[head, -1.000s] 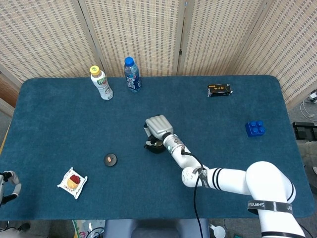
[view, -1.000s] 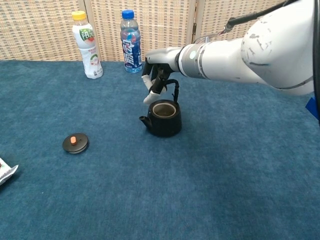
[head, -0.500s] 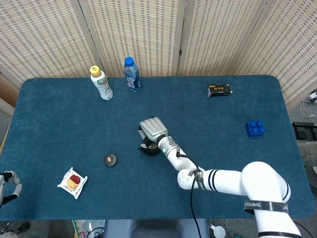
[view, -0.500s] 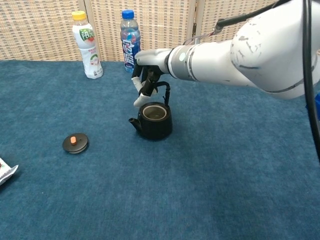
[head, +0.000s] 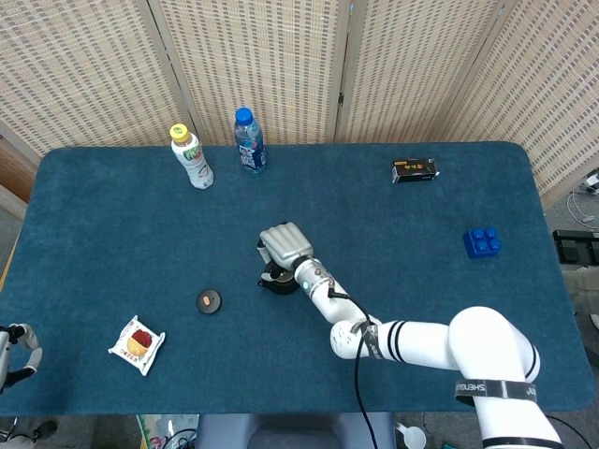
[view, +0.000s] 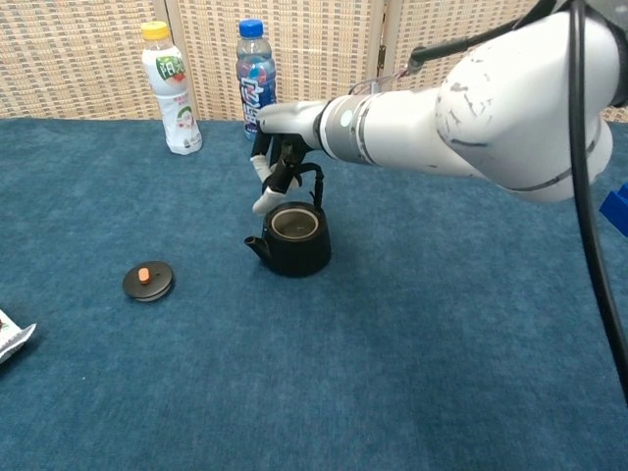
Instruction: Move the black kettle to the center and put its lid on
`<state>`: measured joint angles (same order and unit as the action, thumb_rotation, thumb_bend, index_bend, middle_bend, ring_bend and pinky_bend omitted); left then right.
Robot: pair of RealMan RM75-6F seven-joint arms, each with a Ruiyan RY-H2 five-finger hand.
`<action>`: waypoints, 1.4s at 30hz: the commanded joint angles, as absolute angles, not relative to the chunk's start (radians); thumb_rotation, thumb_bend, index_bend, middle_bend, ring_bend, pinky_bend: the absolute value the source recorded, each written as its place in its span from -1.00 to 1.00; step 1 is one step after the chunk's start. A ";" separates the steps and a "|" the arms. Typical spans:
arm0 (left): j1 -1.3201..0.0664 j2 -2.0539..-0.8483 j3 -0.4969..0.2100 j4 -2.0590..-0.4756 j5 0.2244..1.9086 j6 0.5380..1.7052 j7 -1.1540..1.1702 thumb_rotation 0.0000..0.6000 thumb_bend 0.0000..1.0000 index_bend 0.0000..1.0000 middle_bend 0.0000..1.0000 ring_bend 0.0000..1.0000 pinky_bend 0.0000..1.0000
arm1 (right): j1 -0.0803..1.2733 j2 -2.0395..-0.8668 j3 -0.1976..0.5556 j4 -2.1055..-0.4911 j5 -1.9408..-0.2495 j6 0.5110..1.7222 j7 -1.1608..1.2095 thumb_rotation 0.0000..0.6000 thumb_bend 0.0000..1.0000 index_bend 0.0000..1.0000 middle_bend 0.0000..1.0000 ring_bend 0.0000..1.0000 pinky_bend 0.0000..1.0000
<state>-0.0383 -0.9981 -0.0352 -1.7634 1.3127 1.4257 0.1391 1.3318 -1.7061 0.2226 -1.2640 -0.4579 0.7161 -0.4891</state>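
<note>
The black kettle (view: 290, 240) stands on the blue table, lidless, spout pointing left; in the head view the kettle (head: 276, 279) is mostly hidden under my right hand (head: 285, 247). My right hand (view: 280, 147) grips the kettle's upright handle from above. The black lid (view: 148, 281) with an orange knob lies flat to the kettle's left, also seen as the lid (head: 208, 301) in the head view. My left hand (head: 17, 348) hangs at the table's near left edge, holding nothing, fingers curled.
A white bottle (head: 191, 156) and a blue-capped bottle (head: 249, 141) stand at the back. A snack packet (head: 137, 343) lies near the front left. A small black box (head: 414, 170) and a blue block (head: 481, 243) sit to the right.
My right hand has carried the kettle leftward across the table, closer to the lid. The lid and left hand have stayed put.
</note>
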 commanded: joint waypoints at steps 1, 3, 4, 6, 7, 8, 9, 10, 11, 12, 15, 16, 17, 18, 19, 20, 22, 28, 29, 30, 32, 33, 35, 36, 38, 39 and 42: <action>-0.038 -0.998 -0.035 -1.763 1.312 1.425 0.139 1.00 -0.20 0.18 0.12 -0.13 0.22 | 1.331 -1.711 0.220 -1.253 -0.457 0.709 -0.488 1.00 -0.59 0.39 0.59 0.19 -0.54; -0.038 -0.998 -0.035 -1.764 1.313 1.425 0.139 1.00 -0.20 0.18 0.12 -0.13 0.22 | 1.330 -1.714 0.219 -1.246 -0.457 0.706 -0.487 1.00 -0.59 0.39 0.59 0.19 -0.54; -0.038 -0.998 -0.035 -1.764 1.313 1.425 0.138 1.00 -0.20 0.18 0.12 -0.13 0.22 | 1.330 -1.715 0.218 -1.241 -0.458 0.705 -0.487 1.00 -0.59 0.39 0.59 0.19 -0.54; -0.038 -0.997 -0.035 -1.764 1.314 1.426 0.138 1.00 -0.20 0.18 0.12 -0.13 0.22 | 1.329 -1.718 0.217 -1.232 -0.460 0.705 -0.487 1.00 -0.59 0.39 0.57 0.19 -0.54; -0.038 -0.997 -0.035 -1.765 1.314 1.425 0.137 1.00 -0.20 0.18 0.12 -0.13 0.22 | 1.328 -1.719 0.216 -1.228 -0.460 0.705 -0.488 1.00 -0.59 0.39 0.55 0.19 -0.54; -0.038 -0.996 -0.035 -1.765 1.314 1.425 0.136 1.00 -0.20 0.18 0.12 -0.13 0.22 | 1.328 -1.720 0.215 -1.224 -0.461 0.706 -0.489 1.00 -0.59 0.39 0.53 0.19 -0.54; -0.038 -0.996 -0.035 -1.765 1.314 1.426 0.135 1.00 -0.20 0.18 0.12 -0.13 0.22 | 1.327 -1.721 0.214 -1.220 -0.461 0.706 -0.490 1.00 -0.59 0.39 0.51 0.18 -0.54; -0.037 -0.996 -0.035 -1.765 1.314 1.426 0.134 1.00 -0.20 0.18 0.12 -0.13 0.22 | 1.326 -1.723 0.212 -1.215 -0.462 0.707 -0.492 1.00 -0.60 0.39 0.49 0.17 -0.54; -0.037 -0.995 -0.035 -1.765 1.315 1.426 0.133 1.00 -0.20 0.18 0.12 -0.13 0.22 | 1.326 -1.725 0.211 -1.210 -0.463 0.708 -0.494 1.00 -0.61 0.39 0.46 0.14 -0.54; -0.037 -0.995 -0.034 -1.765 1.315 1.425 0.132 1.00 -0.20 0.18 0.12 -0.13 0.22 | 1.325 -1.727 0.209 -1.205 -0.463 0.708 -0.496 1.00 -0.62 0.39 0.43 0.12 -0.54; -0.037 -0.994 -0.034 -1.765 1.316 1.425 0.131 1.00 -0.20 0.18 0.12 -0.13 0.22 | 1.323 -1.731 0.207 -1.194 -0.464 0.706 -0.499 1.00 -0.65 0.39 0.35 0.05 -0.54; -0.037 -0.994 -0.034 -1.765 1.316 1.425 0.131 1.00 -0.20 0.18 0.12 -0.13 0.22 | 1.323 -1.732 0.207 -1.190 -0.466 0.707 -0.501 1.00 -0.66 0.39 0.34 0.04 -0.54; -0.037 -0.994 -0.035 -1.765 1.316 1.425 0.131 1.00 -0.20 0.18 0.12 -0.13 0.22 | 1.322 -1.733 0.206 -1.188 -0.467 0.708 -0.502 1.00 -0.67 0.38 0.31 0.02 -0.54; -0.037 -0.994 -0.035 -1.765 1.316 1.425 0.131 1.00 -0.20 0.18 0.12 -0.13 0.22 | 1.321 -1.734 0.204 -1.184 -0.469 0.709 -0.505 1.00 -0.67 0.36 0.29 0.00 -0.54; -0.037 -0.994 -0.035 -1.764 1.315 1.425 0.130 1.00 -0.20 0.18 0.12 -0.13 0.22 | 1.321 -1.735 0.204 -1.181 -0.470 0.711 -0.508 1.00 -0.68 0.35 0.28 -0.01 -0.54; -0.037 -0.994 -0.035 -1.764 1.315 1.425 0.130 1.00 -0.20 0.18 0.12 -0.13 0.22 | 1.320 -1.736 0.204 -1.179 -0.471 0.712 -0.509 1.00 -0.68 0.34 0.26 -0.02 -0.54; -0.037 -0.994 -0.035 -1.764 1.315 1.424 0.130 1.00 -0.20 0.18 0.12 -0.13 0.22 | 1.318 -1.735 0.205 -1.175 -0.470 0.712 -0.511 1.00 -0.69 0.32 0.24 -0.04 -0.54; -0.038 -0.995 -0.034 -1.764 1.315 1.423 0.135 1.00 -0.20 0.18 0.12 -0.13 0.22 | 1.314 -1.727 0.208 -1.184 -0.474 0.718 -0.521 1.00 -0.74 0.29 0.14 -0.13 -0.54; -0.038 -0.995 -0.034 -1.764 1.315 1.423 0.135 1.00 -0.20 0.18 0.12 -0.13 0.22 | 1.313 -1.725 0.209 -1.186 -0.475 0.719 -0.522 1.00 -0.76 0.28 0.11 -0.15 -0.54; -0.038 -0.996 -0.034 -1.764 1.315 1.423 0.136 1.00 -0.20 0.18 0.12 -0.13 0.22 | 1.311 -1.722 0.210 -1.190 -0.476 0.720 -0.522 1.00 -0.78 0.26 0.09 -0.17 -0.54; -0.037 -0.996 -0.034 -1.764 1.315 1.424 0.138 1.00 -0.20 0.18 0.12 -0.13 0.22 | 1.309 -1.718 0.212 -1.196 -0.478 0.721 -0.521 1.00 -0.81 0.21 0.04 -0.21 -0.54; -0.038 -0.997 -0.034 -1.764 1.315 1.424 0.138 1.00 -0.20 0.18 0.12 -0.13 0.22 | 1.307 -1.715 0.213 -1.199 -0.481 0.723 -0.521 1.00 -0.83 0.17 0.00 -0.24 -0.54; -0.038 -0.997 -0.034 -1.764 1.315 1.424 0.140 1.00 -0.20 0.18 0.12 -0.13 0.22 | 1.305 -1.711 0.213 -1.203 -0.483 0.723 -0.522 1.00 -0.85 0.12 -0.06 -0.28 -0.54; -0.038 -0.998 -0.034 -1.764 1.315 1.424 0.141 1.00 -0.20 0.18 0.12 -0.13 0.22 | 1.304 -1.709 0.214 -1.205 -0.485 0.724 -0.522 1.00 -0.85 0.08 -0.10 -0.32 -0.54; -0.038 -0.998 -0.034 -1.764 1.314 1.423 0.142 1.00 -0.20 0.18 0.12 -0.13 0.22 | 1.302 -1.706 0.215 -1.208 -0.488 0.725 -0.522 1.00 -0.86 0.02 -0.18 -0.38 -0.54; -0.038 -0.998 -0.035 -1.764 1.314 1.423 0.142 1.00 -0.20 0.18 0.12 -0.13 0.22 | 1.301 -1.705 0.215 -1.209 -0.490 0.726 -0.523 1.00 -0.87 -0.01 -0.23 -0.42 -0.53; -0.038 -0.999 -0.035 -1.763 1.314 1.424 0.143 1.00 -0.20 0.18 0.12 -0.13 0.22 | 1.298 -1.702 0.214 -1.212 -0.496 0.731 -0.525 1.00 -0.88 -0.09 -0.34 -0.52 -0.53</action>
